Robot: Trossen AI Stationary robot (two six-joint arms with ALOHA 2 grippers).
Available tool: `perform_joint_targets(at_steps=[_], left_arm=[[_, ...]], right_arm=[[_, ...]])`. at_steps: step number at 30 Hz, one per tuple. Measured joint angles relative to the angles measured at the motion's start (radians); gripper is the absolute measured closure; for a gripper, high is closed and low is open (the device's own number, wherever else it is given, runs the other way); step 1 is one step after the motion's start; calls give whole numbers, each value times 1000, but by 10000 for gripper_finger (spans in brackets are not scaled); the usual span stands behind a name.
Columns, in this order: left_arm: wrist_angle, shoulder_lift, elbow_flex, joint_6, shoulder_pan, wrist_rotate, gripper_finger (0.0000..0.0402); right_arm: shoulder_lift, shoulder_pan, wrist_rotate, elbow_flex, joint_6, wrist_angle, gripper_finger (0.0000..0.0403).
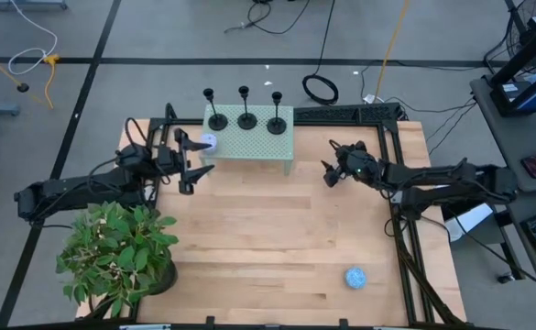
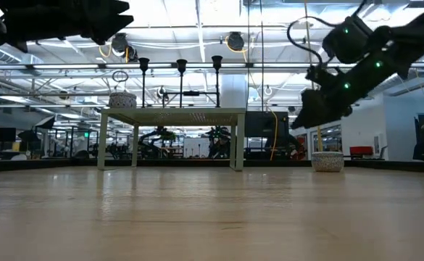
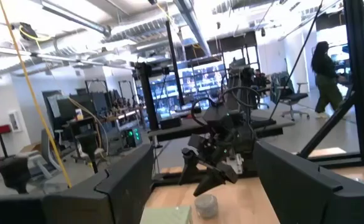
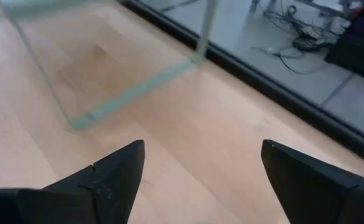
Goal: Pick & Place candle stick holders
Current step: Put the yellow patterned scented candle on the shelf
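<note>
You had the three candle stick holders (image 1: 246, 115) standing upright in a row along the far edge of the small green stand (image 1: 249, 147), which sat toward twelve o'clock on the bench (image 1: 277, 247). In the low view they rose above the stand top, well apart from one another, each cup at the same height.

Your left hand (image 1: 192, 158) hovered just off the stand's nine o'clock end, fingers spread with nothing between them. Your right hand (image 1: 328, 170) hung above the bench off the stand's three o'clock side, fingers also apart and empty; its wrist view showed only bare wood and a stand leg between them.

Each holder looked rigid and probably light, with most of its mass low in the round base. The thin stem would likely give a narrow, smooth surface, so a pinch there could slip or let the piece swing. I'd judge mid-stem or just above the base the safest hold, fingers square to the stem. A sideways nudge could topple one into its neighbour.

A white round object (image 1: 209, 141) sat on the stand's nine o'clock end.
</note>
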Motion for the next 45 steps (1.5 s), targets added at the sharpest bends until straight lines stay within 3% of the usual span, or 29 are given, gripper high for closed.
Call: perform_joint_targets(at_steps=[7, 17, 25, 41, 45], left_arm=[[-73, 0, 0, -5, 0, 1, 128], [-65, 4, 0, -27, 0, 3, 125], [-40, 4, 0, -29, 0, 0, 140], [-17, 4, 0, -46, 0, -1, 148], [-19, 4, 0, -49, 0, -1, 143]], right_arm=[[0, -43, -64, -101, 77, 7, 58], [1, -62, -122, -291, 100, 291, 49], [10, -68, -134, -326, 98, 340, 50], [352, -69, -128, -322, 104, 628, 51], [439, -69, -117, -280, 89, 660, 74]])
